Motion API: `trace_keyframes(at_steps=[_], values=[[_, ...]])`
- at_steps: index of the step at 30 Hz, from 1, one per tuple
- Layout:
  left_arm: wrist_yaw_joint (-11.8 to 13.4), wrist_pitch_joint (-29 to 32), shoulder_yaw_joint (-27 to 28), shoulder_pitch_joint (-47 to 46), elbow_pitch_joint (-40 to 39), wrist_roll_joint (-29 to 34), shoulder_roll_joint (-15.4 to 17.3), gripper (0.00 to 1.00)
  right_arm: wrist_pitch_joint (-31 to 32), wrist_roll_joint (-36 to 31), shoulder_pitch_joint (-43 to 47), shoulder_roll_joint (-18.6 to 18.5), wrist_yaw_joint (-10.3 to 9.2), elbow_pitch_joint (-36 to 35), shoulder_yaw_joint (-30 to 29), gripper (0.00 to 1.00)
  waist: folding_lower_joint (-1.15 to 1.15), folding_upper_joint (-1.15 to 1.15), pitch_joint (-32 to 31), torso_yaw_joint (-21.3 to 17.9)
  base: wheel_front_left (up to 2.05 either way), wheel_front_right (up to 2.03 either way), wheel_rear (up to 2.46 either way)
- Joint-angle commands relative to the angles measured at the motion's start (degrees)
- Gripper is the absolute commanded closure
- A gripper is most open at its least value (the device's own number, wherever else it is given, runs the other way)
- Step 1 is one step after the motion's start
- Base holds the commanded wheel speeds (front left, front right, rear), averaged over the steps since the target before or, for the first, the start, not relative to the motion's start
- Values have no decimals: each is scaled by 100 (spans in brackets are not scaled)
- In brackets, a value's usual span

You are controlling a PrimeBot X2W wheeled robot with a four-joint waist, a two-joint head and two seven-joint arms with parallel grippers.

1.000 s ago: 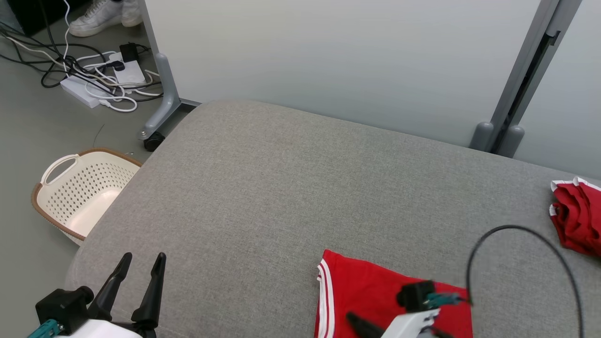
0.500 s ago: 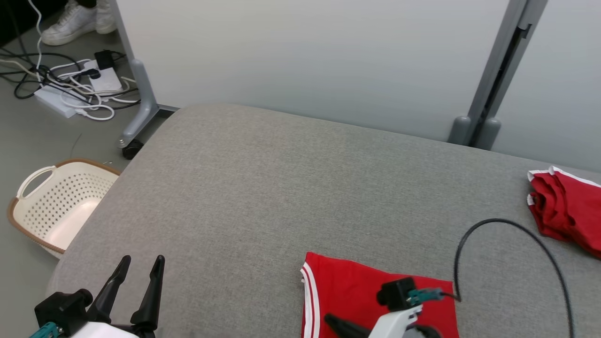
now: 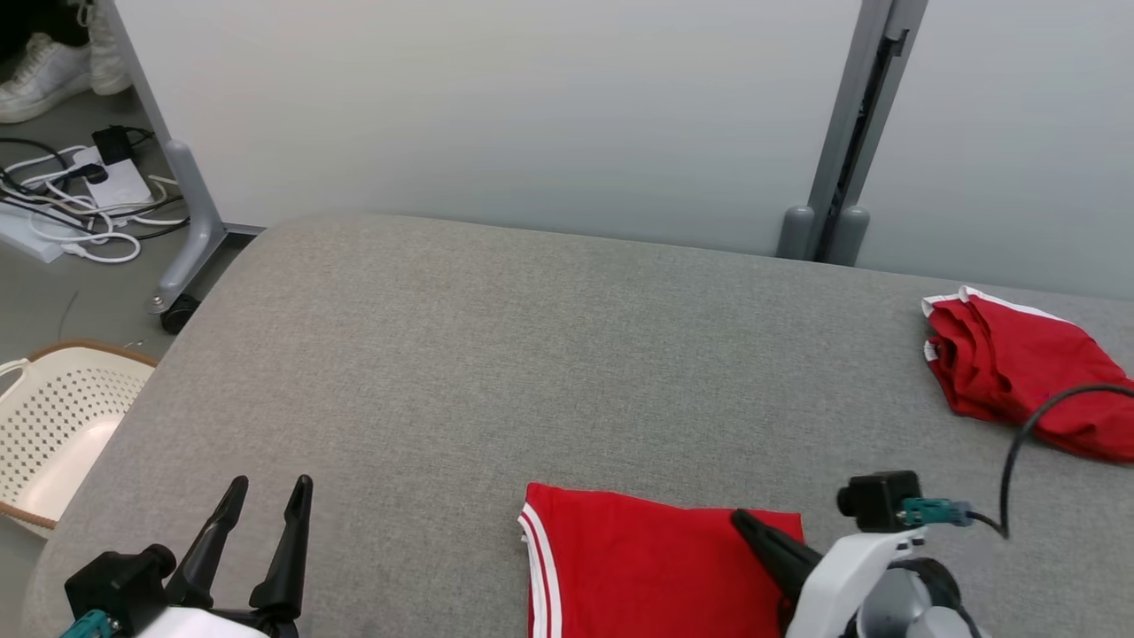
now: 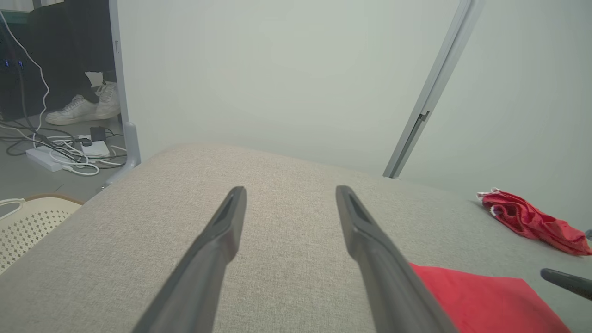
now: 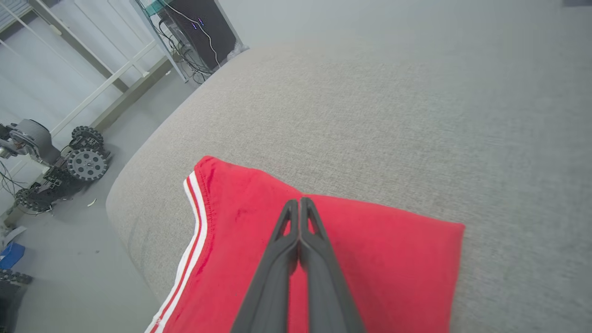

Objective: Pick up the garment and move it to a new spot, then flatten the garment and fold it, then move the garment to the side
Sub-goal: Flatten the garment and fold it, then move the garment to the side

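A folded red garment (image 3: 638, 567) with white striped trim lies flat near the front edge of the grey padded surface (image 3: 496, 354). It also shows in the left wrist view (image 4: 481, 300) and the right wrist view (image 5: 379, 259). My right gripper (image 3: 737, 517) is shut with nothing in it, its fingertips (image 5: 296, 203) over the garment's right part. My left gripper (image 3: 270, 486) stands open at the lower left, well clear of the garment, with bare fabric between its fingers (image 4: 222, 231).
A second, crumpled red garment (image 3: 1010, 372) lies at the far right. A cream perforated basket (image 3: 44, 434) sits on the floor to the left, beyond it cables and a power strip (image 3: 80, 204). A wheeled partition leg (image 3: 182, 306) stands at the back left corner.
The head camera has turned right, so the whole picture has slid left. My right gripper has swung right across the folded garment, toward its right edge. The left gripper stays as it was.
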Motion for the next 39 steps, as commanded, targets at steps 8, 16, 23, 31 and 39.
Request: trace_keyframes(at_steps=[8, 16, 23, 31, 39], values=[[-57, -23, 72, 103, -12, 106, 52, 0, 238, -687, 408, -20, 4, -199, -812, 100, 0, 0, 2, -151, 0, 0, 0], [-78, -24, 48, 77, -2, 109, 32, 0, 811, -1166, 685, 165, 4, -158, -1493, 95, 0, 0, 22, -99, 0, 0, 0], [-87, -19, 47, 112, 41, 74, 68, 0, 1328, -1389, 898, 421, 4, -216, -1945, 0, 0, 0, 38, -51, 0, 0, 0], [-84, 13, 37, 63, 63, 55, 89, 0, 2140, -1719, 1072, 637, 4, -192, -2401, 0, 0, 0, 74, -13, 0, 0, 0], [-104, 47, 3, 2, 85, 52, 105, 0, 2633, -1886, 994, 849, 3, 31, -2776, 0, 0, 0, 103, 31, 0, 0, 0]])
